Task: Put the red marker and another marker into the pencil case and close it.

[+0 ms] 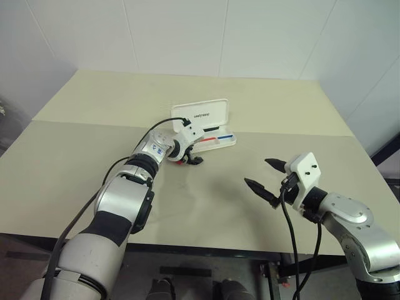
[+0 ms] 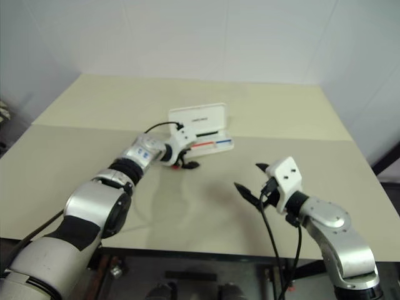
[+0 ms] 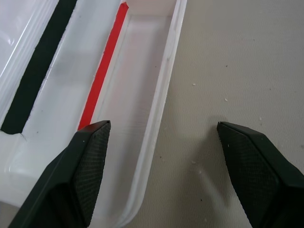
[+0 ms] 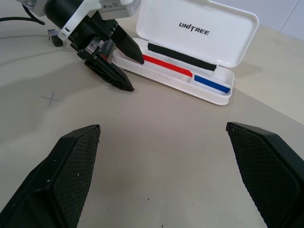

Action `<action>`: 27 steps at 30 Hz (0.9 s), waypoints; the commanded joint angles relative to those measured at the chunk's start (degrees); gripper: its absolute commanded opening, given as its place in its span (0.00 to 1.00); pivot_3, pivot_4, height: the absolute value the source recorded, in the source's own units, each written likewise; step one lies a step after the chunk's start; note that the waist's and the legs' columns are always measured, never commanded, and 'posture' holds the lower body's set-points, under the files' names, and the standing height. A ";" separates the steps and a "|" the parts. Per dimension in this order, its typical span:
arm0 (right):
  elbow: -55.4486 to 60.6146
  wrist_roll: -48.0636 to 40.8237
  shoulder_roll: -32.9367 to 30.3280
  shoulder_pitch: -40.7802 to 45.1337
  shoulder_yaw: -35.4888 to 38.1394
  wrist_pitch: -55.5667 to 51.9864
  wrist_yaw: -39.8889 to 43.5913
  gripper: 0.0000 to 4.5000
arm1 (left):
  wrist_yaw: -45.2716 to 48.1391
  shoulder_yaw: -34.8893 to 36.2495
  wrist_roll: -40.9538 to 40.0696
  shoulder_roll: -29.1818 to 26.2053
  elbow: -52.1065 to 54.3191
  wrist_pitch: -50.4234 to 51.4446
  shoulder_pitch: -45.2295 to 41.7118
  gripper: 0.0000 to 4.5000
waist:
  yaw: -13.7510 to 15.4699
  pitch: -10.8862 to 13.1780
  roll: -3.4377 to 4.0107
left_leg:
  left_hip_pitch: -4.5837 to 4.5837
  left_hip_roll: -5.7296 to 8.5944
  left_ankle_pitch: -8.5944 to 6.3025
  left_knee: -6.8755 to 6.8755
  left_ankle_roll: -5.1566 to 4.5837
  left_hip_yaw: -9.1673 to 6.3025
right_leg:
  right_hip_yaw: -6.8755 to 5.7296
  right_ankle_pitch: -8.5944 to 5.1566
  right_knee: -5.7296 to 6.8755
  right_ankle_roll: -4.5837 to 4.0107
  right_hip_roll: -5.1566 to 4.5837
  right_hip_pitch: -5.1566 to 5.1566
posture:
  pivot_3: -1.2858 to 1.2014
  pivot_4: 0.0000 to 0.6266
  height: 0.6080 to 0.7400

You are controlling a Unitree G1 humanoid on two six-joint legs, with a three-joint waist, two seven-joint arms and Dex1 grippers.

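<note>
A: Why does the pencil case [image 4: 199,57] lie open near the desk's [image 1: 75,162] far edge?

B: To take markers. The left gripper [image 4: 116,64], jaws spread and empty, straddles its front rim. The right gripper [image 1: 265,175] waits, spread.

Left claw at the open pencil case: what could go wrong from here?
1. The left claw, open, straddles the pencil case front wall: closing or pushing could shove or tip the case.
2. The upright lid could get knocked shut.
3. No marker is seen between its fingers; it may close on nothing.
</note>
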State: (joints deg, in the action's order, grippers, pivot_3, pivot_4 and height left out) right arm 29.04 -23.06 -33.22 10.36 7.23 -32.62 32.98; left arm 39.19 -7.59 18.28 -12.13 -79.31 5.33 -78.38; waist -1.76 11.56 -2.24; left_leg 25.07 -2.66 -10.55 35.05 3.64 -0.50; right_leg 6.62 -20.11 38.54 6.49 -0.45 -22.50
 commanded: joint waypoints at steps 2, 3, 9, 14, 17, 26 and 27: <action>2.10 -0.36 -0.85 0.36 1.09 0.14 -0.28 1.00 | -1.51 1.54 -0.88 0.11 0.64 1.80 -0.48 0.85 | -0.03 0.00 0.00 | -0.01 0.00 0.00 0.00 0.00 0.00 | 0.00 0.00 0.02 0.00 0.00 0.00 | 0.52 0.24 1.00; 2.12 -0.36 -0.84 0.36 1.07 0.11 -0.29 1.00 | -1.61 1.81 -1.00 0.15 0.65 2.03 -0.47 0.85 | -0.03 0.00 0.00 | -0.01 0.00 0.00 0.00 0.00 0.00 | 0.00 0.00 0.02 0.00 0.00 0.00 | 0.52 0.24 1.00; 2.44 -0.37 -0.84 0.25 1.04 -0.19 -0.43 1.00 | -1.21 1.87 -0.25 0.25 0.54 3.30 -0.07 0.85 | -0.02 0.00 0.00 | -0.01 0.00 0.00 0.00 0.00 0.00 | 0.00 0.00 0.02 0.00 0.00 0.00 | 0.52 0.24 1.00; 2.37 -0.35 -0.86 0.30 1.13 -0.33 -0.41 1.00 | -1.39 2.01 -0.16 0.33 0.53 3.72 0.15 0.50 | -0.07 0.00 0.00 | -0.02 0.00 0.01 0.02 0.01 0.00 | 0.00 0.01 0.05 0.01 0.00 0.00 | 0.52 0.24 1.00; 2.37 -0.28 -0.83 0.31 1.12 -0.34 -0.45 1.00 | -1.04 2.04 -0.20 0.40 0.55 3.69 0.16 0.28 | -0.04 0.00 0.00 | -0.03 0.00 0.01 0.01 0.01 0.00 | 0.00 0.01 0.06 0.00 0.00 0.00 | 0.52 0.24 1.00; 1.79 -0.09 -0.76 0.81 0.89 -0.08 -0.30 1.00 | -1.16 2.18 -0.24 0.26 0.59 3.58 0.23 0.00 | 0.00 0.00 0.01 | -0.02 0.00 0.00 -0.01 0.01 0.00 | 0.01 0.00 0.00 0.01 0.00 0.01 | 0.52 0.24 1.00; 1.70 -0.05 -0.75 0.89 0.84 -0.03 -0.28 1.00 | -1.28 2.24 -0.28 0.22 0.59 3.53 0.23 0.00 | 0.00 0.00 0.01 | -0.02 0.00 0.00 -0.01 0.01 0.00 | 0.01 0.00 0.00 0.01 0.00 0.01 | 0.52 0.24 1.00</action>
State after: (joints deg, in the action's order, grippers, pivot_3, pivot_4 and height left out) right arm 29.04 -23.00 -33.22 10.46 7.23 -33.29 32.97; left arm 37.64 -5.46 17.98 -11.92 -78.97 8.58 -78.39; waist -1.75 11.55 -2.23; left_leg 25.05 -2.66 -10.55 35.04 3.65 -0.50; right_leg 6.63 -20.11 38.54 6.49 -0.45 -22.49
